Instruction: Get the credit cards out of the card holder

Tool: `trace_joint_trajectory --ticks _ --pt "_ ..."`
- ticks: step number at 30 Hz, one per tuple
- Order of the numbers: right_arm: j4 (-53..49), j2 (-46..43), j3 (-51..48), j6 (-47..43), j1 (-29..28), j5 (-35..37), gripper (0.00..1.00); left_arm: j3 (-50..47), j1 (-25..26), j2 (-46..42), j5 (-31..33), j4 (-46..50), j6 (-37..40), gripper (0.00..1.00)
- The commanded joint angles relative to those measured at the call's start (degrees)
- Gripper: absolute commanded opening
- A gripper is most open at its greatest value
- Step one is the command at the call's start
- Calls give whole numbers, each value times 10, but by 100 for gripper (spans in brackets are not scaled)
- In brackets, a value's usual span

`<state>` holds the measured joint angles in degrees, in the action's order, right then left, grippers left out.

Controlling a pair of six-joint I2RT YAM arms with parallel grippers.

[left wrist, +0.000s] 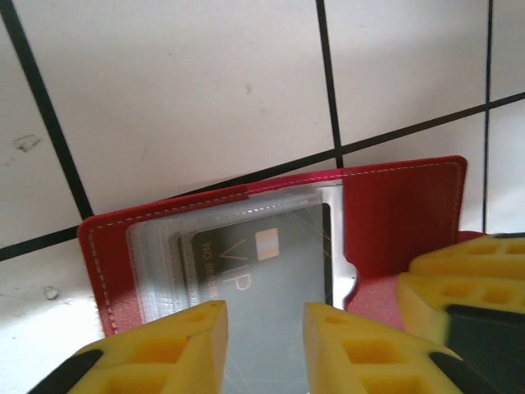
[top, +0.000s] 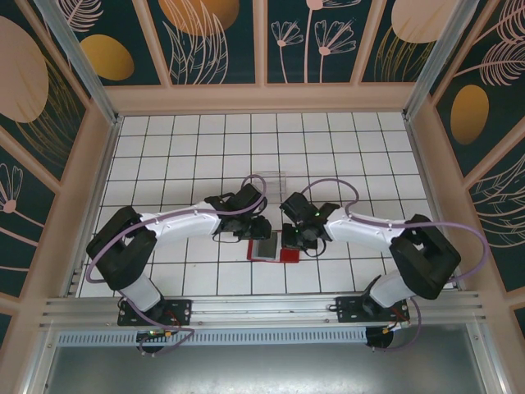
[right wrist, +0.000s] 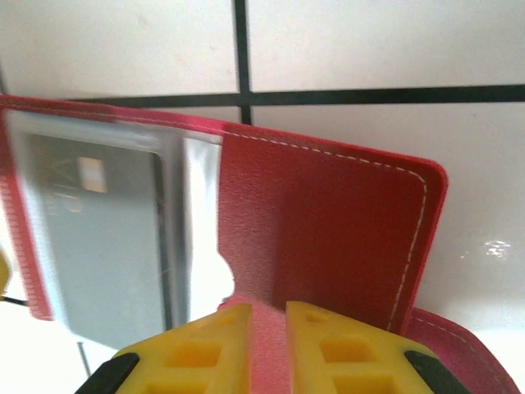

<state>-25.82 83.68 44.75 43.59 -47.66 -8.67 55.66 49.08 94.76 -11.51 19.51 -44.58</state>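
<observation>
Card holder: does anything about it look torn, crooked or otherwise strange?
Nothing stands out. The card holder lies open, stitching intact; the dark card sits straight in its clear sleeve. The right hand is over its red flap.

White-shelled left arm (top: 176,222) and right arm (top: 367,231), black joints, lilac cables, yellow cut-out end effector fingers (left wrist: 164,349).

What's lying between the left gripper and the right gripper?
In the left wrist view, the open red card holder fills the stretch between the left gripper and the right gripper.
</observation>
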Motion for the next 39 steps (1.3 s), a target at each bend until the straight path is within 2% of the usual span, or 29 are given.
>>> trace_joint_trajectory --ticks 1,13,23,26,39 --pt "25 -34 -15 33 13 -13 19 6 1 12 23 22 1 28" --pt "161 -57 -79 75 28 -107 21 -17 1 16 21 7 -9 26" --pt "248 -41 -125 73 42 -130 21 -30 1 28 -1 -13 -5 23" --pt "274 -39 -137 74 43 -136 21 -35 1 31 0 -12 -5 19" --pt "318 -11 -161 71 55 -154 18 -46 1 48 1 -10 -8 16"
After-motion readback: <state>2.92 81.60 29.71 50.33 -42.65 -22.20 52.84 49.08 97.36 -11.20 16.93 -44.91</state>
